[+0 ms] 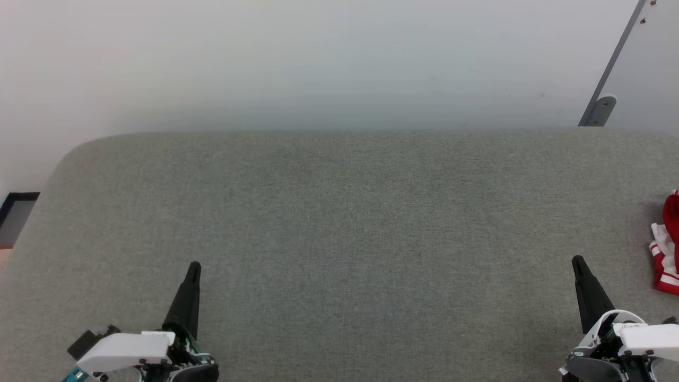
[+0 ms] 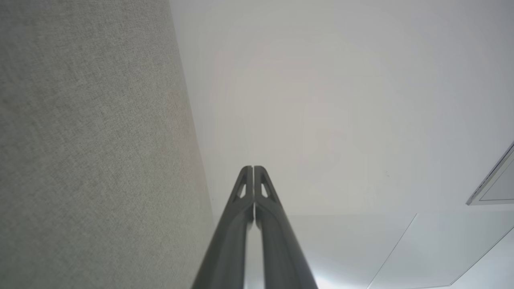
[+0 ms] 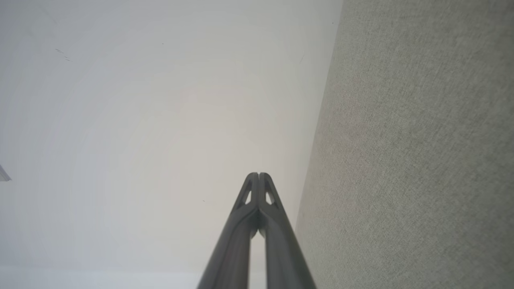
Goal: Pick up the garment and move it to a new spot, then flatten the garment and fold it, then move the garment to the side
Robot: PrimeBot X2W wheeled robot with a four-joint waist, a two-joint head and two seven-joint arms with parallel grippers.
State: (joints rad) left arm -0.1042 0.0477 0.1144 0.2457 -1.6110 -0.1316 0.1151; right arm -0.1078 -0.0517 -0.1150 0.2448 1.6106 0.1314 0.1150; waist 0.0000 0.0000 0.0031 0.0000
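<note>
The garment (image 1: 667, 249) lies crumpled at the far right edge of the head view on the grey fabric surface (image 1: 339, 223); red cloth with white-and-red striped trim shows, and the rest is cut off by the frame. My right gripper (image 1: 577, 261) is shut and empty, a short way to the left of the garment and nearer to me. My left gripper (image 1: 194, 265) is shut and empty at the lower left, far from the garment. In the wrist views both pairs of fingers are pressed together, left gripper (image 2: 253, 168) and right gripper (image 3: 258, 175), with nothing between them.
A pale wall (image 1: 318, 63) rises behind the surface's far edge. A grey metal bar with a bracket (image 1: 600, 109) slants down at the upper right. The surface rounds off at its far left corner (image 1: 79, 151), with a dark opening (image 1: 17, 207) beyond it.
</note>
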